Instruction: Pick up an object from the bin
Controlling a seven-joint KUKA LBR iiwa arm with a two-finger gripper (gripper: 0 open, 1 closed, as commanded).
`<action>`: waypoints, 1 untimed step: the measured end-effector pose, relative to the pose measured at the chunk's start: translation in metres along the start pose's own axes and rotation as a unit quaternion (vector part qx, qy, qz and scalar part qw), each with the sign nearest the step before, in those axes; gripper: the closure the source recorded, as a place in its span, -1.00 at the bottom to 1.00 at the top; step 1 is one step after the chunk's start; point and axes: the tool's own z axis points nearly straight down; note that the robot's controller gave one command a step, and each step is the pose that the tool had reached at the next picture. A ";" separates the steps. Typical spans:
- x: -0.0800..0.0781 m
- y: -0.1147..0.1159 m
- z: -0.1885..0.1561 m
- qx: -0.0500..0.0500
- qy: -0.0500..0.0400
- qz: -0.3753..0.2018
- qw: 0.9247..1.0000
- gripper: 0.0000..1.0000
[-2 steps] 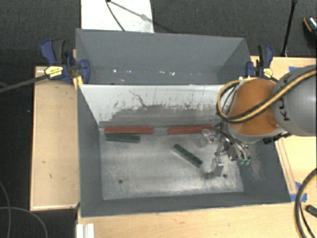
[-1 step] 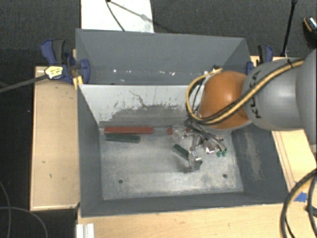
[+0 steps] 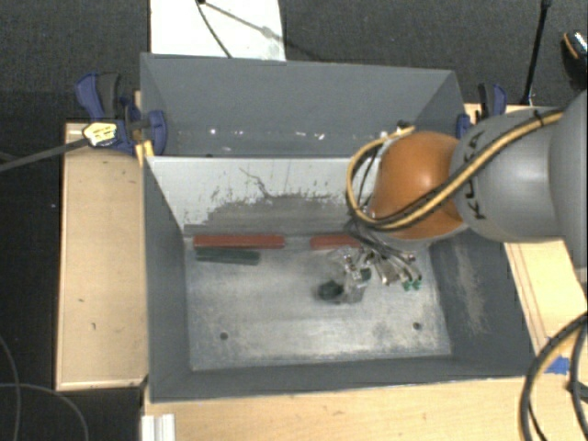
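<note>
Small dark lump [image 3: 330, 291] near middle of bin [image 3: 257, 329], just left of pincer [image 3: 355, 281]; wide or narrow, cannot tell.

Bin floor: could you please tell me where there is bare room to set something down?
The front strip of the bin floor is bare, and so is the left patch in front of the red bar and dark bar. It is crowded right of centre, where the hand sits beside a small dark object.
</note>
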 end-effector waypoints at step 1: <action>0.000 -0.015 -0.144 0.002 -0.002 -0.170 0.985 1.00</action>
